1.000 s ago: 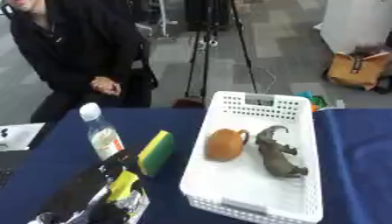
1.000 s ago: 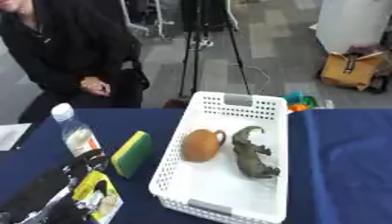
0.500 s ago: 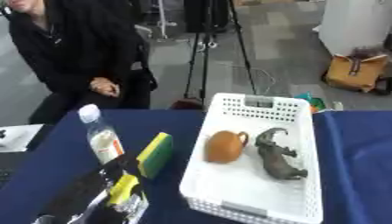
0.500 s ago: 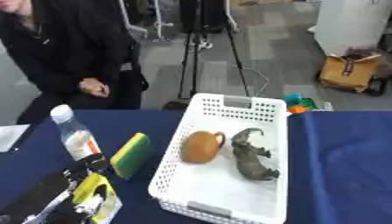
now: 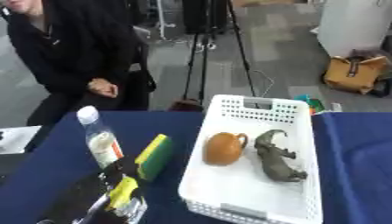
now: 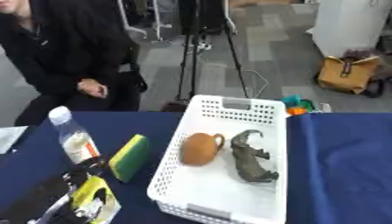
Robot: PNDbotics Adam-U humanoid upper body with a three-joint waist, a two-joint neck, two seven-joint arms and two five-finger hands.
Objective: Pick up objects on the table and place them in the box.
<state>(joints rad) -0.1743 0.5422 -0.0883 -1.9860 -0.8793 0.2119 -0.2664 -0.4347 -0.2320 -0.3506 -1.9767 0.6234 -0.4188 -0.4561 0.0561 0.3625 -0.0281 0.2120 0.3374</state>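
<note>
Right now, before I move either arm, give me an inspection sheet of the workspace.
Surface: table under a dark blue cloth.
Job's things: white box holds a brown jug and a grey-green animal figure; a bottle and a yellow-green sponge lie on the cloth to its left.
Clutter: white paper at the left edge.
Hands: left hand low left, dark, with a yellow-and-white box at its tip, fingers unclear; right nothing seen.
Cables: one on the floor behind.
Surroundings: tripod, tan bag.
</note>
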